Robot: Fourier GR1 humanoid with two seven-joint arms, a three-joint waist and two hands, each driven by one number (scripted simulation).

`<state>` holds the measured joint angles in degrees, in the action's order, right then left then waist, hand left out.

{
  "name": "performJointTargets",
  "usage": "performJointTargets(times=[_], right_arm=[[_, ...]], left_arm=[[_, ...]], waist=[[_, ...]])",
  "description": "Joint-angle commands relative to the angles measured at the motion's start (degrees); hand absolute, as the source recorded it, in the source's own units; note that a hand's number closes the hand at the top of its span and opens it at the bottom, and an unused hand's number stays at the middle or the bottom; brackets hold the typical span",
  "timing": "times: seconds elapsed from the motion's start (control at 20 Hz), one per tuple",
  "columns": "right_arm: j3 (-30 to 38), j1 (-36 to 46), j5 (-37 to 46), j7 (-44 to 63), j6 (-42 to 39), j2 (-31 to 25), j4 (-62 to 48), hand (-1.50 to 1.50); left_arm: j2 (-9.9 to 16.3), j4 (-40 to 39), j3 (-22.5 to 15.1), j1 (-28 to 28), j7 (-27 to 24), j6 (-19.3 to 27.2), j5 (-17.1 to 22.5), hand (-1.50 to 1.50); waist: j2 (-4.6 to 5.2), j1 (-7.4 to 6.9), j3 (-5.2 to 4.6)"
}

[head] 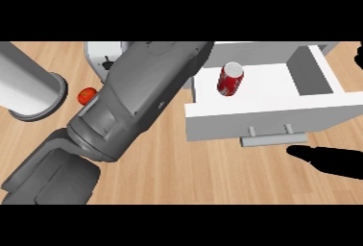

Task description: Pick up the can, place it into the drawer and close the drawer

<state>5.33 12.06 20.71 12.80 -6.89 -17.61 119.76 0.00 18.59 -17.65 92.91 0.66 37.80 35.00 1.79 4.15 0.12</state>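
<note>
The red can with a silver top rests inside the open white drawer, toward its left side, and nothing is touching it. The drawer's grey handle faces the near side. My right hand shows as a black shape at the right edge, its thumb pointing left, just below and to the right of the handle and not touching it. My left forearm crosses the view from lower left to the top, next to the drawer's left side. Its hand lies beyond the picture's top.
A wide grey cylinder stands at the far left on the wooden counter. A small red round thing lies beside it, partly behind my forearm. A white and grey appliance sits at the back.
</note>
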Motion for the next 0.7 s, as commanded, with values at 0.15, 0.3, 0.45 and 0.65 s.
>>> performJointTargets(times=[0.15, 0.3, 0.45, 0.65], right_arm=[[-7.52, 6.60, 14.47, -4.98, 3.69, -0.75, -13.82, -1.50], [-10.36, 5.17, 19.33, -9.82, 6.86, -0.09, -19.67, -1.50], [-10.39, 11.28, 23.20, -10.06, 8.56, -0.42, -28.25, -1.50], [-12.40, 12.19, 29.08, -14.10, 14.42, 0.87, -38.63, -1.50]], left_arm=[[0.00, -2.15, 0.14, 3.43, 0.57, 0.62, 0.22, -1.50], [1.38, -4.09, 0.40, 2.06, -1.82, -3.08, -1.15, -1.50], [0.01, -3.19, 0.38, -0.24, -3.48, -2.29, -1.22, -1.50], [0.84, -1.88, 1.29, 1.34, -0.20, -2.90, -0.85, -1.50]], waist=[[-0.31, -2.33, 0.01], [-0.12, -2.84, 0.02], [-0.53, -3.84, -0.04], [-1.06, -4.75, -0.04]])
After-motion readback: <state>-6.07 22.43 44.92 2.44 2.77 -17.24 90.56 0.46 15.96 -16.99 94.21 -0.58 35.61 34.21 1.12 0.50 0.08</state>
